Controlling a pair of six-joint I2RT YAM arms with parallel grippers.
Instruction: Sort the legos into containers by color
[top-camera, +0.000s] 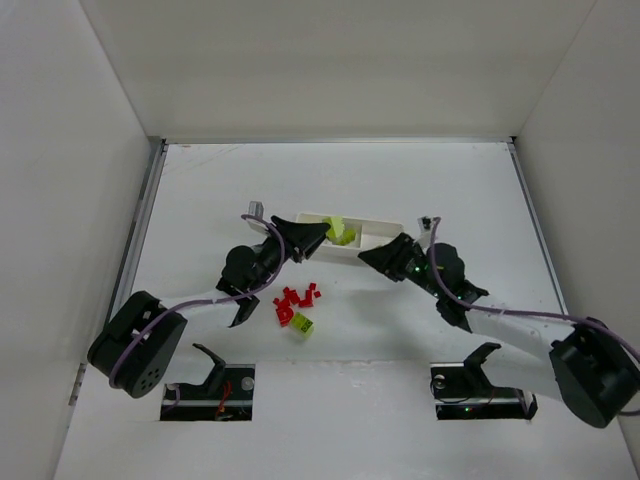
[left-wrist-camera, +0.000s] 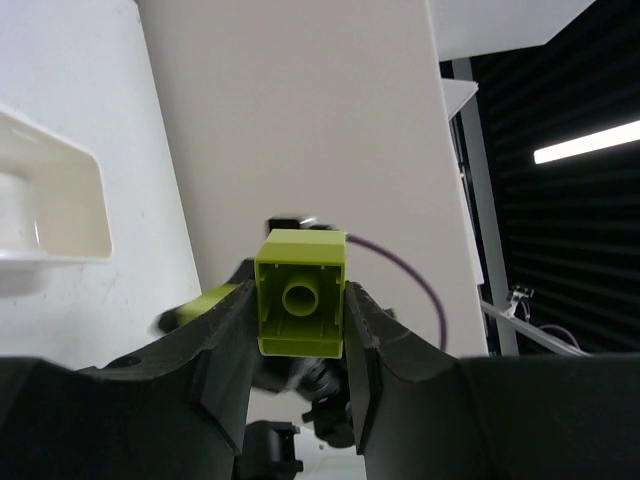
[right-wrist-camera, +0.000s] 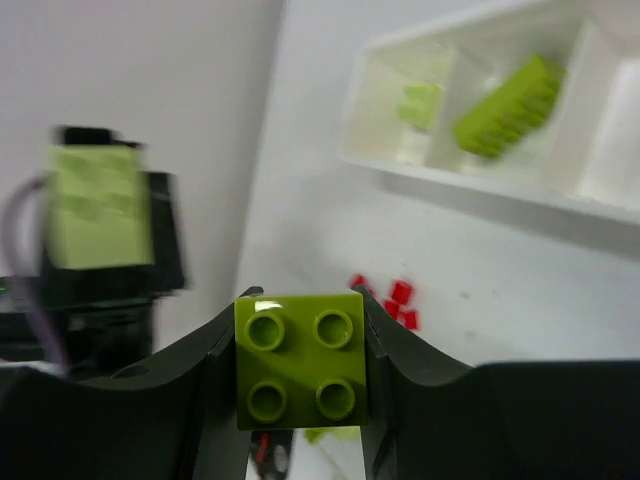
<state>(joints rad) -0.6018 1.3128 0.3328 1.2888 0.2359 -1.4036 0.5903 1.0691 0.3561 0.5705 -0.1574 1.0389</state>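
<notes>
My left gripper (top-camera: 320, 235) is shut on a lime-green brick (left-wrist-camera: 300, 295) and holds it above the left end of the white tray (top-camera: 385, 228). My right gripper (top-camera: 369, 256) is shut on another lime-green brick (right-wrist-camera: 302, 360), studs facing the camera, just in front of the tray's middle. The tray (right-wrist-camera: 600, 150) holds a long green brick (right-wrist-camera: 505, 95) and a smaller green one (right-wrist-camera: 420, 100). Several red bricks (top-camera: 295, 300) lie clustered on the table with one green brick (top-camera: 302, 324) beside them.
The tray's edge shows at the left of the left wrist view (left-wrist-camera: 50, 200). White walls enclose the table on three sides. The arm bases (top-camera: 208, 385) stand at the near edge. My right wrist camera is by the tray's right end.
</notes>
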